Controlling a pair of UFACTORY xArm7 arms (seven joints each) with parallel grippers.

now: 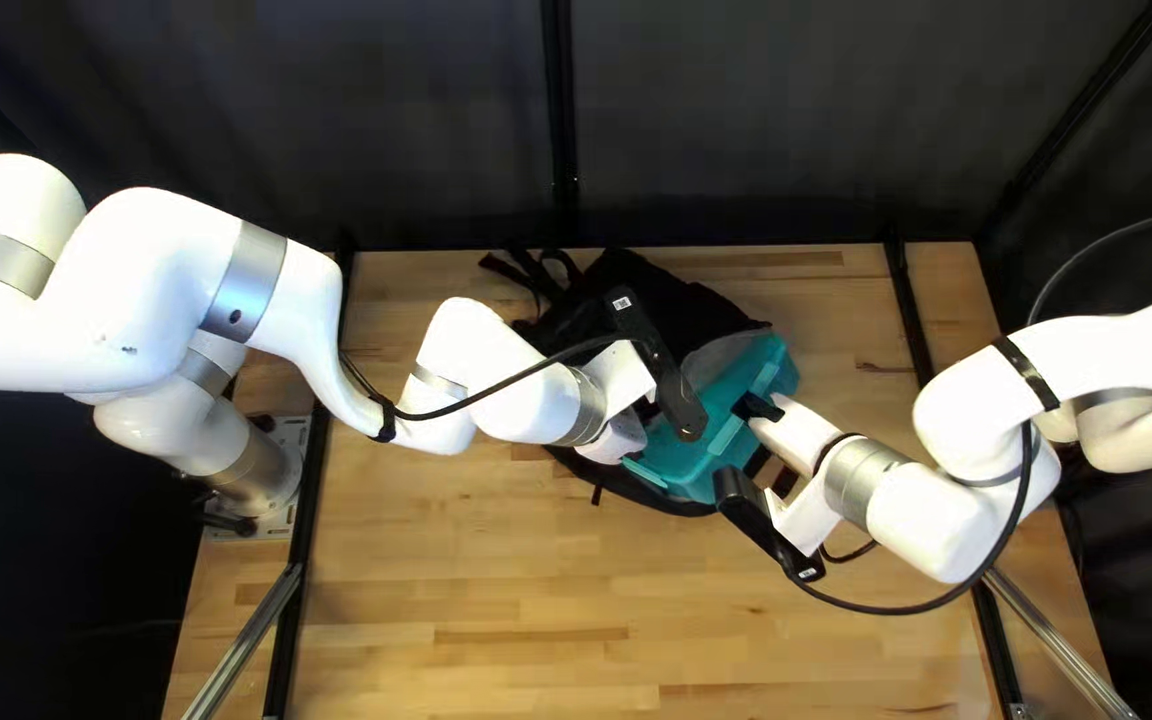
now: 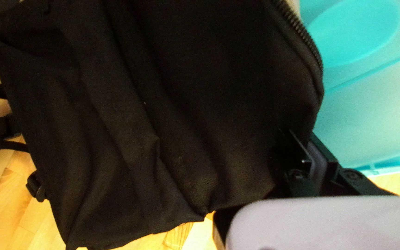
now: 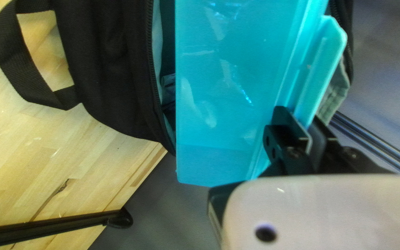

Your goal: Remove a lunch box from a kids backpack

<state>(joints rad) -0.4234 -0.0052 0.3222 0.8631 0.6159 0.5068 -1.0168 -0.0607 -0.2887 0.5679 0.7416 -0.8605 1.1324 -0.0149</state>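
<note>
The lunch box (image 1: 687,460) is positioned in the open mouth of the backpack (image 1: 667,296), with one end projecting beyond the zippered edge. The right end effector (image 1: 752,407) is located at this projecting end, outside the backpack. In the right wrist view, its two fingers are clamped on the raised edge strip of the lunch box, and the broad face is exposed just beside them. The left end effector (image 1: 619,438) is located at the rim of the backpack mouth. In the left wrist view, its fingers are clamped on the backpack's black cloth, with the lunch box just beyond that rim.

The lunch box is formed in turquoise, translucent plastic. A roughly rectangular body with rounded corners is shown; glossy reflections are visible on the smooth face, and an oval panel (image 2: 357,32) is formed in the surface nearest the left end effector.

The backpack is made of matte black fabric, creased and slack along its side. The mouth is edged by a zipper (image 2: 302,28) and lined in pale material. A flat webbing loop (image 3: 12,60) is attached outside the mouth. The backpack is supported by the desk (image 1: 470,574), which is surfaced in light wooden strips.
</note>
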